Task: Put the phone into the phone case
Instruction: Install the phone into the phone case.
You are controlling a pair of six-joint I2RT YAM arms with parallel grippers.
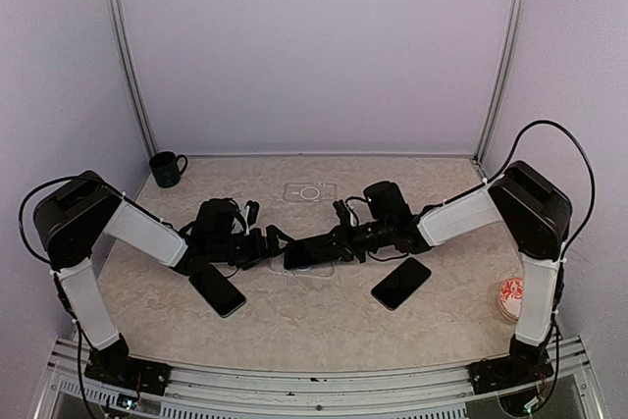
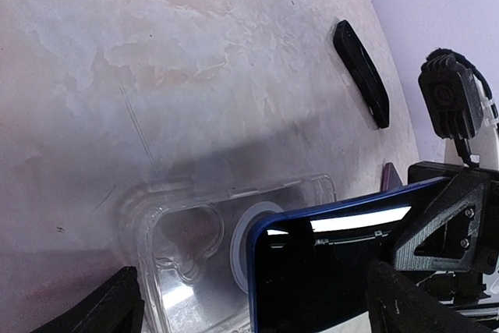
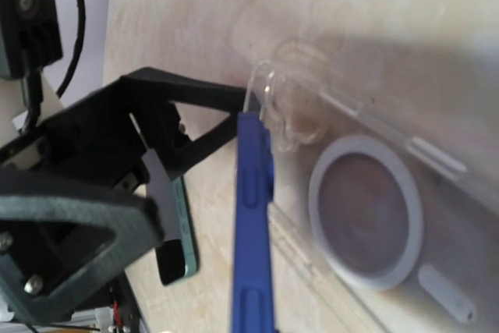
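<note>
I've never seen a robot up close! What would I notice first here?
Probably the middle of the table, where the right gripper pinches a blue phone over a clear case. The case lies between the wide-open fingers of the left gripper. A green mug stands in the back left corner.

On the left wrist view the clear case [image 2: 183,251] and the blue phone [image 2: 327,271] both run off the bottom edge. The right wrist view is blurred (the phone shows only edge-on) and crops the case at the right. From above the case shows as a faint outline. Whatever is in the small dish [image 1: 510,296] by the worktop's right edge is too small to tell.
</note>
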